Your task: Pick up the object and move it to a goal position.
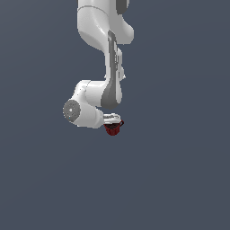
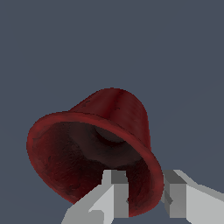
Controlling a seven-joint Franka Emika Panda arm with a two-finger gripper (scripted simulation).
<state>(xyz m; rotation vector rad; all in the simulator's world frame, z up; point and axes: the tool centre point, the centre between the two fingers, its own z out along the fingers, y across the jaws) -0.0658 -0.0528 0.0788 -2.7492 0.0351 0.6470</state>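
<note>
The small dark red mug (image 1: 113, 128) hangs just under the white arm's hand in the exterior view, near the middle of the picture. In the wrist view the mug (image 2: 111, 113) fills the middle, its open mouth turned toward the camera. My gripper (image 2: 144, 197) is shut on the mug's rim: one finger (image 2: 114, 194) is inside the mouth, the other finger (image 2: 175, 197) is outside the wall. In the exterior view the gripper (image 1: 112, 120) is mostly hidden by the hand. The mug's handle does not show in the wrist view.
The white arm (image 1: 105, 54) comes down from the top of the exterior view. Around it there is only a plain dark grey-blue background.
</note>
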